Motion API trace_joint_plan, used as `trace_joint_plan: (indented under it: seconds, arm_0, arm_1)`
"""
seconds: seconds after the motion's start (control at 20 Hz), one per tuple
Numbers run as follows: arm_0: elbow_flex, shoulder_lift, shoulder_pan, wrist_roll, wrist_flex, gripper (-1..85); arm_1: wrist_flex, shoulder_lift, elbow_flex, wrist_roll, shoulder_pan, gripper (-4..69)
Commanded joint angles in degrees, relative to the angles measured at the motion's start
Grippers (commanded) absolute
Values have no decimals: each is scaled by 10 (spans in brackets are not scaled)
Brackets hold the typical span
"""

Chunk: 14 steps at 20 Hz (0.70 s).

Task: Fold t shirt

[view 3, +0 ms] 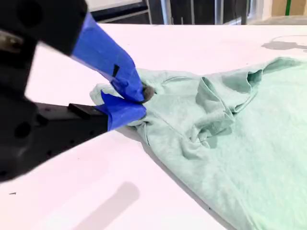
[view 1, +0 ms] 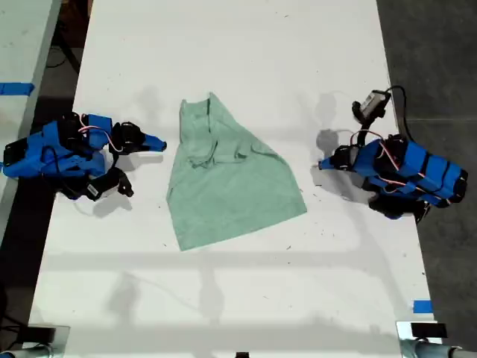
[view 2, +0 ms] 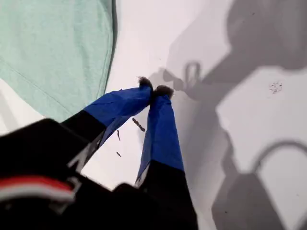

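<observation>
The pale mint-green t shirt point(view 1: 231, 186) lies crumpled on the middle of the white table point(view 1: 246, 298), narrow and bunched at its far end and wider toward the near end. My second gripper point(view 1: 161, 142) point(view 3: 142, 98) is on the arm at the exterior view's left. It is shut and empty, its tips a small gap from the shirt's point(view 3: 230, 134) bunched edge. My first gripper point(view 1: 322, 165) point(view 2: 154, 89) is on the arm at the exterior view's right. It is shut on nothing over bare table, apart from the shirt's point(view 2: 53, 43) hem.
A small grey device point(view 1: 371, 104) with a black cable is mounted on the arm at the exterior view's right. Blue tape point(view 1: 422, 306) marks the table near the front corner on the exterior view's right. Another table point(view 1: 22, 45) stands beyond a dark gap at the exterior view's left.
</observation>
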Motion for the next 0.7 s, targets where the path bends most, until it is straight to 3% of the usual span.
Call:
trace_joint_plan:
  seconds: [0.0,0.65]
  arm_0:
    - [21,5,-4,-5,1,-3]
    - [23,-9,-63,-19,2,-2]
  arm_1:
    - [-2,3,25,0,-4,24]
    - [-2,3,25,14,-14,24]
